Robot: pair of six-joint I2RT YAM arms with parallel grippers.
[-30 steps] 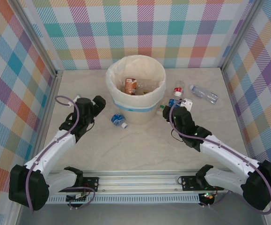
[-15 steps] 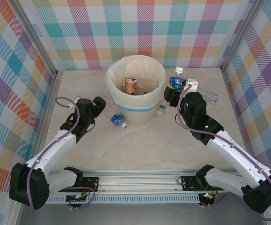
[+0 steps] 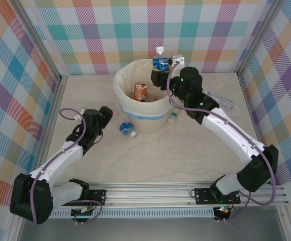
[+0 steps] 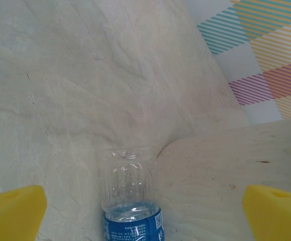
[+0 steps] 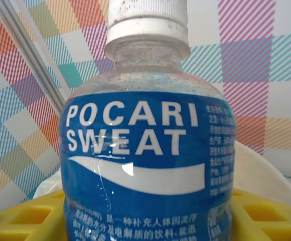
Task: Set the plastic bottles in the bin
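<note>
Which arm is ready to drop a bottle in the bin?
Right: the right gripper holds a blue-label bottle upright above the bin; the left gripper is open, facing a lying bottle on the table.

We see the bin (image 3: 119,85) at the far middle of the table (image 3: 150,155), several bottles (image 3: 141,92) in it and a raised bottle (image 3: 160,62) upright above its far right rim in the right gripper (image 3: 159,76). A lying bottle (image 3: 127,128) rests just before the bin's left front, with the left gripper (image 3: 106,113) to its left, apart from it. Another bottle (image 3: 221,102) lies right of the bin, beyond the right arm.
</note>
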